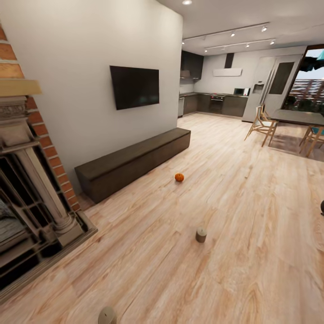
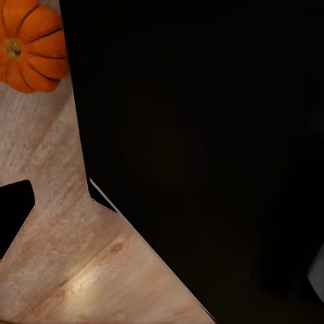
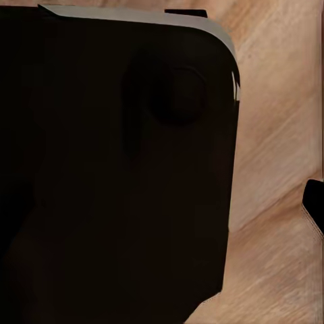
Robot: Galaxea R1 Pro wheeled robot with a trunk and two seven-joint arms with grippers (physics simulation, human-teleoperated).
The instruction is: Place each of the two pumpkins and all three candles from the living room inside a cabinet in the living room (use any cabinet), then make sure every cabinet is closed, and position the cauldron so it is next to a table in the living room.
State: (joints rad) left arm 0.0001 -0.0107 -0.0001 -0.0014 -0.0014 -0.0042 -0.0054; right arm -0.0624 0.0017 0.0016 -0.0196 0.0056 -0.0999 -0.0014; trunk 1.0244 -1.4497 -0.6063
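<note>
In the head view one small orange pumpkin (image 1: 179, 177) sits on the plank floor, a short way in front of the long low dark brown cabinet (image 1: 135, 163) along the wall. The cabinet's fronts all look flush and shut. A short beige candle (image 1: 201, 234) stands on the floor nearer to me, and another candle (image 1: 107, 316) is cut off by the picture's lower edge. The left wrist view catches a second pumpkin (image 2: 30, 44) on the floor beside my dark body. A dark rounded shape (image 1: 322, 207) at the right edge is too cropped to identify. Neither wrist view shows how the jaws stand.
A brick chimney with an ornate dark fireplace (image 1: 31, 198) stands close on the left. A black screen (image 1: 135, 86) hangs above the cabinet. A dining table (image 1: 299, 118) with wooden chairs (image 1: 262, 123) is far right, with the kitchen behind. Wide open floor lies ahead.
</note>
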